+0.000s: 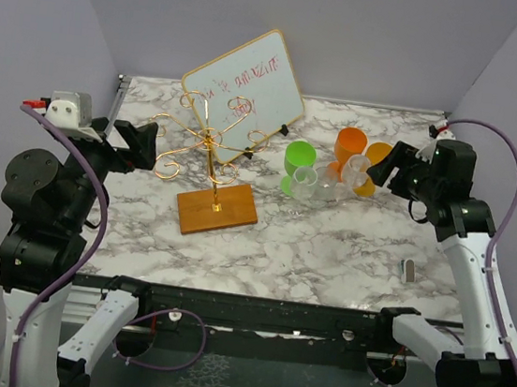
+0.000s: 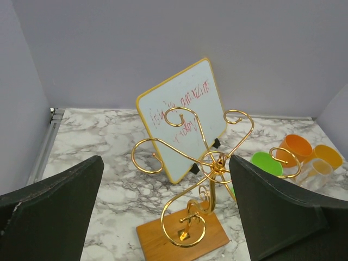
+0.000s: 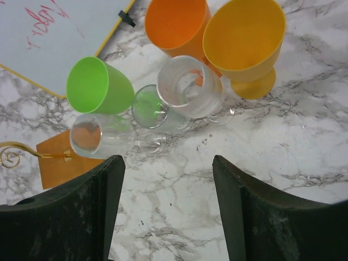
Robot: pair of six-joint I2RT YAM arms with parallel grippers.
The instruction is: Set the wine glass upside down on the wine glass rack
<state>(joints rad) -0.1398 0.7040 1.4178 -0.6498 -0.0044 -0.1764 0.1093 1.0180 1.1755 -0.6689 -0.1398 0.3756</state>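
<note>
Wine glass sits just beyond right hand, wide open, empty

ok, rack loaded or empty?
Empty: wine glass rack arms all bare; clear glasses sit on the table.

Wine glass rack: arms noted as polished gold metal wire, glinting; base recorded as smooth brown wood, satin. Table under the rack: white-grey marbled surface, faint sheen. Right of the rack, clear wine glasses seen as transparent, glossy; green cup, orange cup and yellow cup judged opaque matt plastic. Whiteboard behind the rack: smooth, glossy white
</note>
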